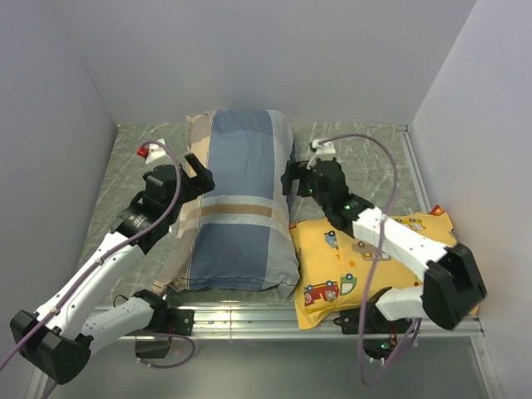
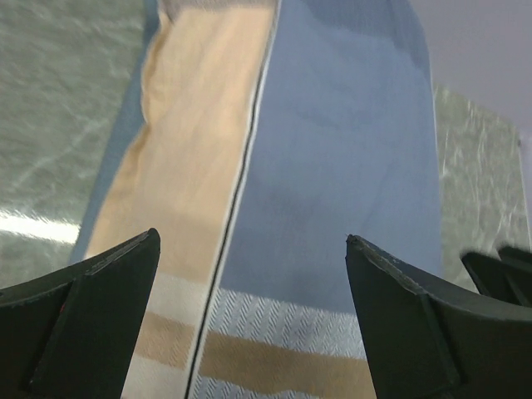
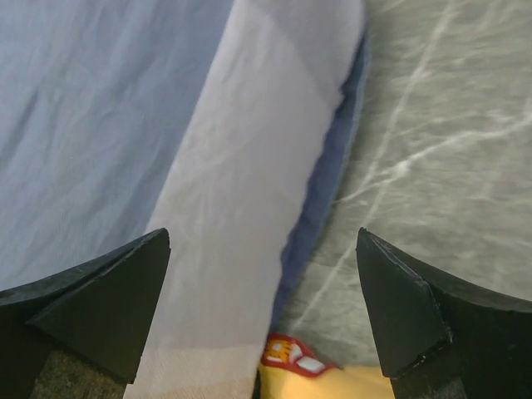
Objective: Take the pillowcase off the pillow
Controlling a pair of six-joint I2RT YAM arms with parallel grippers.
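One stuffed pillowcase (image 1: 239,208) and one yellow pillow (image 1: 332,268) on the table (image 1: 378,158). Two claws flank the pillowcase: left claw (image 2: 252,238) and right claw (image 3: 263,235), both wide open, gripping nothing.

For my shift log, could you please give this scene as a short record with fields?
Cover: blue-grey cloth pillowcase with beige stripes, plump and filled, mid-table
Left gripper: open, empty, over the pillowcase's left side
Right gripper: open, empty, at its right side
Neighbour: yellow vehicle-print pillow, against the pillowcase's right near edge
Surface: green-grey marbled table
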